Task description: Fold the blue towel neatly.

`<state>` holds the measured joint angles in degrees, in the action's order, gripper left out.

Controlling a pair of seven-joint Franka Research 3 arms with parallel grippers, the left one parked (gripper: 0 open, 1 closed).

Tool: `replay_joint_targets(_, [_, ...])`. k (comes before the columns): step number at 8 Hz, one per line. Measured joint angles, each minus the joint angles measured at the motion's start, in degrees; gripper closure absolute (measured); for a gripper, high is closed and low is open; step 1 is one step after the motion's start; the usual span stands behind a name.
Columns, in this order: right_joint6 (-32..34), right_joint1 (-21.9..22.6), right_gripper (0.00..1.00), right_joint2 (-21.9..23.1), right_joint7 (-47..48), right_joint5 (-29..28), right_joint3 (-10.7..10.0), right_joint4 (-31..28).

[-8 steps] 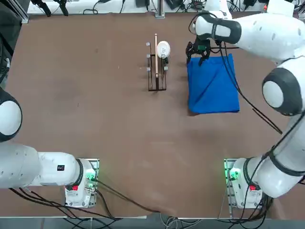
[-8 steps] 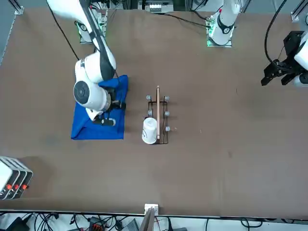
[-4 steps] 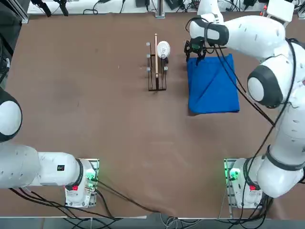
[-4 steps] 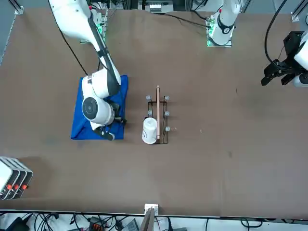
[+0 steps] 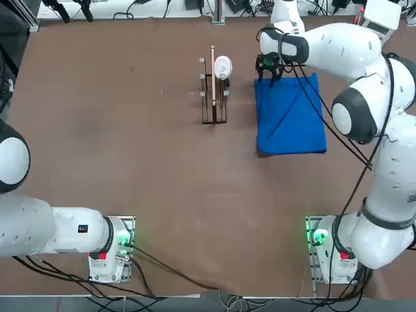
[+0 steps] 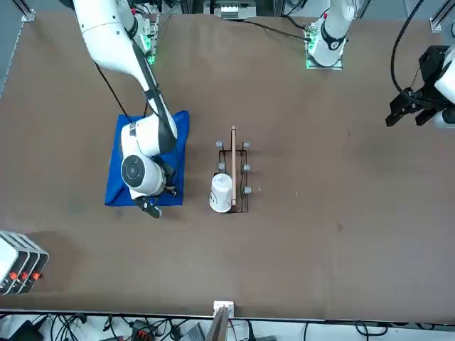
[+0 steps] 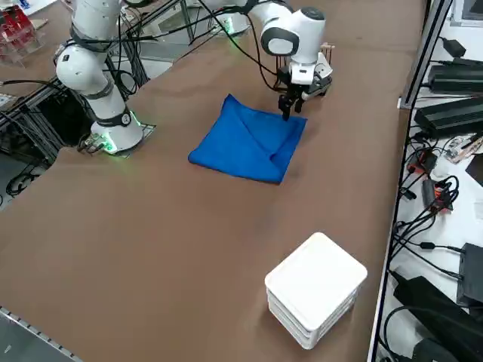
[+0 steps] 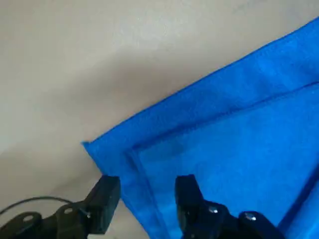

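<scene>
The blue towel [image 5: 290,117] lies flat on the brown table, folded into a rectangle with layered edges, to the right of the wooden stand [image 5: 213,91]. It also shows in the front view [image 6: 112,186] and the right side view [image 7: 249,143]. My right gripper [image 5: 268,70] is down at the towel's far corner, on the stand's side. In the wrist view the gripper [image 8: 147,185] is open, one finger [image 8: 105,191] on the bare table and the other over the blue towel [image 8: 239,134], with the towel's folded edge between them.
The wooden stand [image 6: 233,170] carries a white cup [image 6: 222,193] and stands close beside the towel. A white box [image 7: 315,286] sits near the table's far right corner. Cables and equipment line the table's edges.
My right gripper has shifted toward the towel's far edge and settled low at the corner. Its fingers have drawn closer together. The towel has not moved.
</scene>
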<state>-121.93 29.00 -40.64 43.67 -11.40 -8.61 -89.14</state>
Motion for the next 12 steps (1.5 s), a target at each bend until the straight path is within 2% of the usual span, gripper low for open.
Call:
replay_joint_targets(9, [-3.64,0.2,0.32,-2.73,2.68,0.0,0.09,0.11])
replay_joint_targets(12, [-4.08,0.19,0.37,-3.19,2.84,0.0,0.09,0.21])
